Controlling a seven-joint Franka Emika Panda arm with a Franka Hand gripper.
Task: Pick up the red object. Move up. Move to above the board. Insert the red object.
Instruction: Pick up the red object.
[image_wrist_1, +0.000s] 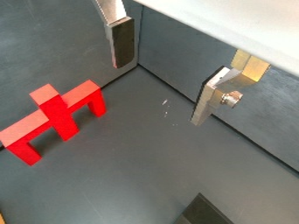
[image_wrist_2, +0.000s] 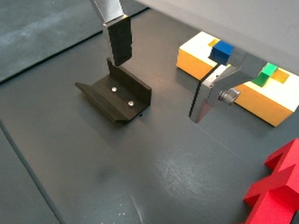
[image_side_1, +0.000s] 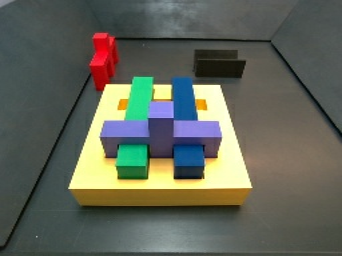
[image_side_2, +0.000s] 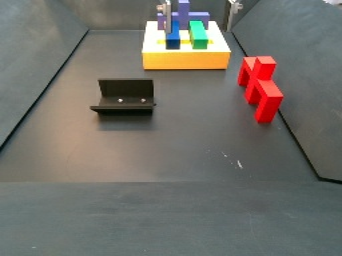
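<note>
While the gripper (image_wrist_1: 163, 74) hangs empty with its fingers spread apart, nothing of the task looks done: the red object (image_side_1: 103, 58) lies on the floor at upper left in a side view, its long axis running toward the board (image_side_1: 163, 183), just beside its far corner.

Setting: robotics lab test cell, not domestic. Evidence: dark grey floor (image_side_2: 174, 150) enclosed by low dark walls, forming bare tray-like arena; black L-shaped fixture (image_side_2: 124, 97) on base plate, screwed, standing on floor; yellow board (image_side_1: 163, 172) with slots, carrying green, blue, purple blocks, a bench assembly puzzle; red object (image_side_2: 261, 84) lying loose near side wall; gripper (image_wrist_2: 163, 66) with flat silver fingers, dark pads, jaws apart, empty, hanging over floor in both wrist views
</note>
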